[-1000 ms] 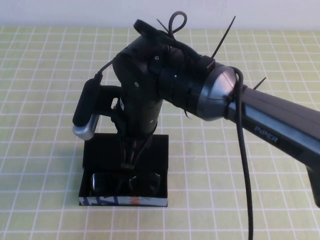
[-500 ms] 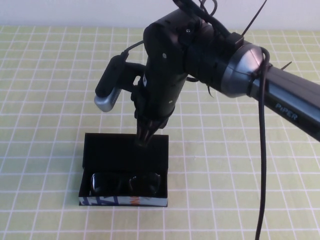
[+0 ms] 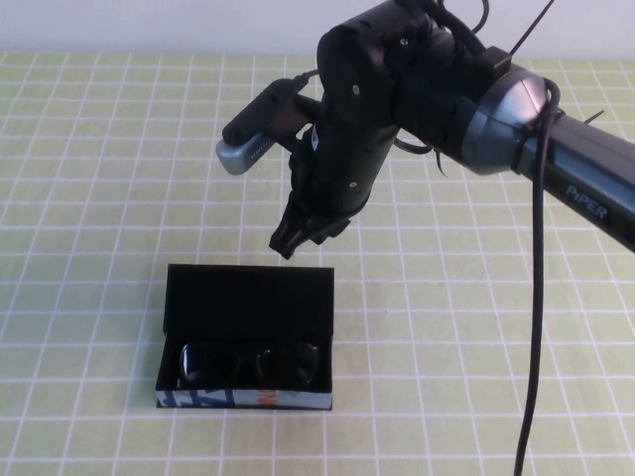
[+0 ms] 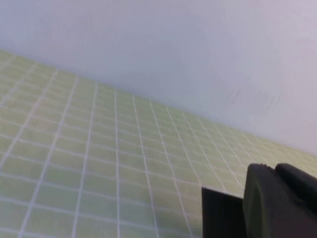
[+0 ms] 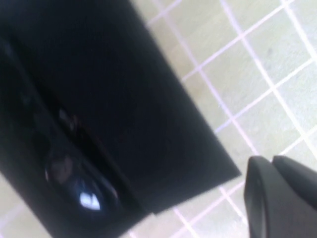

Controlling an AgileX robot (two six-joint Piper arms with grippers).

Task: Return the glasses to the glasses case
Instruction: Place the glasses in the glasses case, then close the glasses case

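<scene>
The glasses case (image 3: 248, 297) lies open on the checked table, its lid flat toward the far side and its printed front side (image 3: 243, 400) facing me. The black glasses (image 3: 248, 364) lie inside its tray. My right gripper (image 3: 288, 243) hangs above the table just beyond the lid's far edge, shut and empty. The right wrist view shows the case (image 5: 129, 109), the glasses (image 5: 74, 186) and that gripper's closed fingertips (image 5: 275, 168). My left gripper (image 4: 272, 171) shows only in the left wrist view, shut and empty, over the table; it is out of the high view.
A yellow-green checked cloth (image 3: 99, 198) covers the table, with a pale wall (image 4: 198, 49) along its far edge. The right arm's dark body and cables (image 3: 437, 99) reach in from the right above the table.
My right gripper has moved away from over the case toward the far right. The glasses stay in the case.
</scene>
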